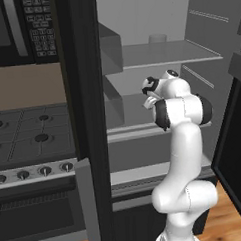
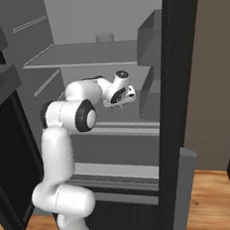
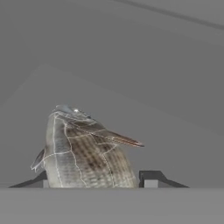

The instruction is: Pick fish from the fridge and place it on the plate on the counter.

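While its doors stand open, the fridge (image 1: 152,20) shows a pale grey inside with flat grey shelves. On its left in the left base view sits a black stove (image 1: 28,132) with round knobs along the front. A wooden floor (image 2: 214,197) lies at the bottom. The white arm (image 1: 182,154) rises in front of the fridge and bends in over the middle shelf (image 2: 122,114). A small grey cup shape (image 1: 157,38) stands near the back edge of the top shelf (image 1: 164,54).

The claw (image 3: 94,183) reaches into the fridge above the middle shelf. Its two dark tips poke up at the bottom of the hand view, one on each side of the fish (image 3: 83,151). The fish is silvery grey with thin pale lines and a brown fin sticking out to one side. It lies on the grey shelf between the tips. The tips sit close beside the fish, but the pictures do not show if they press on it, so one cannot tell if the claw grips it.
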{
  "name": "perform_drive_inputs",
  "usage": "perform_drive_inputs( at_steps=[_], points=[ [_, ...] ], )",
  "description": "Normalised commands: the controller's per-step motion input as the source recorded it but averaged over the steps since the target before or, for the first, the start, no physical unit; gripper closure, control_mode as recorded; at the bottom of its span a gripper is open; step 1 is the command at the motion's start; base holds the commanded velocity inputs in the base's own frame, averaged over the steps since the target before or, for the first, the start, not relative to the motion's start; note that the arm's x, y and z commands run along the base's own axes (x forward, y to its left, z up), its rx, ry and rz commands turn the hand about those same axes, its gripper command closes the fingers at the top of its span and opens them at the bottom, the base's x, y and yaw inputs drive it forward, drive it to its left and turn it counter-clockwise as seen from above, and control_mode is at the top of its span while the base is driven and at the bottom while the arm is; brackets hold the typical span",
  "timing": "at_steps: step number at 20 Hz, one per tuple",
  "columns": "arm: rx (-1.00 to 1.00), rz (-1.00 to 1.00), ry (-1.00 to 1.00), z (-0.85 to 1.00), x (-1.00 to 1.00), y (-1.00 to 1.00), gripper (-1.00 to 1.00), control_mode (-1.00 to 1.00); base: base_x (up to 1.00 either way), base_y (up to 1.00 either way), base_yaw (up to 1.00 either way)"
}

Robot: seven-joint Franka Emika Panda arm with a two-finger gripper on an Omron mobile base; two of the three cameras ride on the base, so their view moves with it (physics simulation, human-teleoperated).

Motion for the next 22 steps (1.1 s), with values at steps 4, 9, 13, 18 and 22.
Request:
perform_drive_inputs(
  at_steps=[4,9,13,18,22],
  points=[
    [0.00,0.00,-0.04,-0.14,-0.43,-0.01,1.00,-1.00,0.00,0.00,0.00],
    [0.00,-0.05,-0.09,-0.01,-0.63,-0.01,1.00,-1.00,0.00,0.00,0.00],
    [0.00,-0.09,-0.09,0.00,-0.76,0.00,1.00,-1.00,0.00,0.00,0.00],
    [0.00,-0.15,-0.07,0.01,-0.92,-0.02,1.00,-1.00,0.00,0.00,0.00],
    [0.00,-0.20,-0.01,0.21,-0.86,0.00,1.00,-1.00,0.00,0.00,0.00]
  ],
)
